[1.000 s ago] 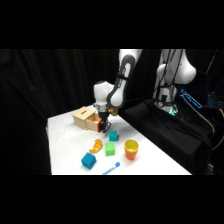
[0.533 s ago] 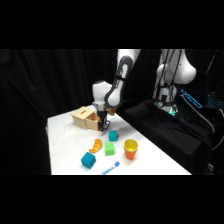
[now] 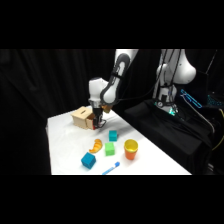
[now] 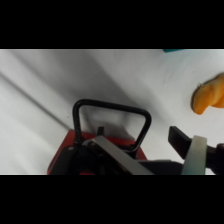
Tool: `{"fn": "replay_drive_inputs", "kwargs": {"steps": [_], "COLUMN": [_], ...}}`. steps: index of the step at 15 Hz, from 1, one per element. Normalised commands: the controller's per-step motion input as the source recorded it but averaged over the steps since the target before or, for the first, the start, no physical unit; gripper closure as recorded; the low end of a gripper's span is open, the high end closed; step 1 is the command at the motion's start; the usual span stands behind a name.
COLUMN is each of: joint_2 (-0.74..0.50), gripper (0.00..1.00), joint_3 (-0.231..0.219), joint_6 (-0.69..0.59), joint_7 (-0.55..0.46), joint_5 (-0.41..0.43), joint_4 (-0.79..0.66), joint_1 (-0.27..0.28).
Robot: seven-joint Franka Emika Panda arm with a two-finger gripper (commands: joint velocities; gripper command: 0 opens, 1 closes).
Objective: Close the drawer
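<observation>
The light wooden box (image 3: 80,116) stands at the table's far left corner. Its drawer (image 3: 90,123) shows a red-orange front facing right. My gripper (image 3: 98,122) hangs low right against that front. In the wrist view the drawer's red-orange front panel (image 4: 64,159) lies at the bottom left. Its dark loop handle (image 4: 112,120) arches over the white table just beyond the gripper's black linkage. How far the drawer stands out of the box cannot be made out.
Right of the box lie a teal cube (image 3: 113,135), a green cube (image 3: 109,148), a blue cube (image 3: 88,160), an orange piece (image 3: 95,145) (image 4: 210,95), a yellow-orange cup (image 3: 130,149) and a blue spoon (image 3: 111,167). Black cloth borders the table's right edge.
The gripper has edged slightly left, toward the box, staying low at the drawer's front. The drawer has slid further into the box. The other objects have not moved.
</observation>
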Motion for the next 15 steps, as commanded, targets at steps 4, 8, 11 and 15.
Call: {"fn": "replay_drive_inputs", "kwargs": {"steps": [4,8,11,15], "joint_2": [0.15,0.27,0.29,0.20], "gripper": [0.00,0.00,0.00,0.00], "joint_3": [-0.040,0.005,0.024,0.012], "joint_6": [-0.16,-0.17,-0.16,-0.11], "joint_7": [0.06,0.00,-0.03,-0.05], "joint_5": [-0.120,-0.077,-0.064,-0.064], "joint_4": [0.36,0.43,0.42,0.31], "joint_1": [-0.053,-0.106,-0.112,-0.100]}}
